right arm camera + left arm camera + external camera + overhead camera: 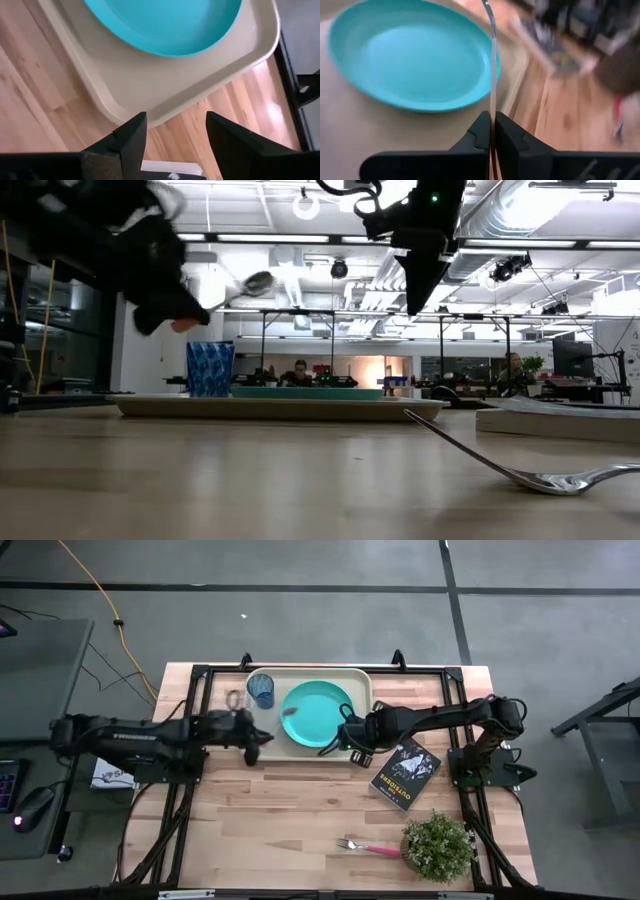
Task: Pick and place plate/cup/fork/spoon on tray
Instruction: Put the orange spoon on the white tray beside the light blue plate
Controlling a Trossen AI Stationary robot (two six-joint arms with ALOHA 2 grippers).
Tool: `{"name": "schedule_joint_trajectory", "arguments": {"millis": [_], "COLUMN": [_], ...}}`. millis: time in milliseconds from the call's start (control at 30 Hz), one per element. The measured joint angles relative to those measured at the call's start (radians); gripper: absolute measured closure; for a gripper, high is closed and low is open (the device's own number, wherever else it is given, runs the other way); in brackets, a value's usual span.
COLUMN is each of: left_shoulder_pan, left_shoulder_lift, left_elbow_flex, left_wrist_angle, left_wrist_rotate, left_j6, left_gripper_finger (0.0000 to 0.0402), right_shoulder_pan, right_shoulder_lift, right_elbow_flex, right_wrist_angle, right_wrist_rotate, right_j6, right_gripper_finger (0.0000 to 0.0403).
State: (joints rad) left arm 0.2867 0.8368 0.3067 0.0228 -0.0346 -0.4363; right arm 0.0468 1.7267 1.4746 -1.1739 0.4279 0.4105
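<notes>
High view: showing the tray (362,680) lying at the bench's (280,810) far edge, carrying the plate (318,715) in its middle and the cup (261,692) standing upright near its left end. Left tool (262,737) hanging over the tray's left part, clamping the spoon (493,85) by its thin orange handle, bowl lifted clear and pointing toward the plate. Right tool (352,746) hovering at the tray's near right corner, just beside the plate's rim, fingers (131,136) standing apart and gripping nothing, tray rim and bare wood showing between them. Fork (365,847) lying well apart on the near side of the bench, tines to the left, handle pointing toward a small potted plant (437,846). Black book (406,773) lying between tray and plant, just right of the right tool.
</notes>
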Motion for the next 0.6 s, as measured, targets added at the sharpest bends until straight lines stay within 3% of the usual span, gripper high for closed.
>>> {"name": "schedule_joint_trajectory", "arguments": {"millis": [167,267,333,433,600], "left_shoulder_pan": [-0.013,-0.046,-0.079,-0.100,-0.088], "left_shoulder_lift": [-0.148,-0.150,-0.130,-0.104,-0.078], "left_elbow_flex": [-0.288,-0.288,-0.289,-0.289,-0.243], "left_wrist_angle": [0.348,0.305,0.363,0.424,0.353], "left_wrist_rotate": [-0.067,-0.158,-0.202,-0.262,-0.321], "left_j6": [-0.254,-0.333,-0.366,-0.351,-0.286], "left_gripper_finger": [0.0401,0.0401,0.0401,0.0401,0.0401], "right_shoulder_pan": [0.002,-0.001,-0.004,-0.008,-0.007], "right_shoulder_lift": [0.000,0.000,0.000,0.000,0.000], "right_elbow_flex": [0.000,0.000,0.000,0.000,0.000], "right_wrist_angle": [0.005,0.015,0.014,0.014,-0.004], "right_wrist_rotate": [0.050,0.087,0.094,0.109,0.140], "right_j6": [0.000,0.002,0.008,0.022,0.027], "right_gripper_finger": [0.0206,0.0206,0.0206,0.0206,0.0206]}}
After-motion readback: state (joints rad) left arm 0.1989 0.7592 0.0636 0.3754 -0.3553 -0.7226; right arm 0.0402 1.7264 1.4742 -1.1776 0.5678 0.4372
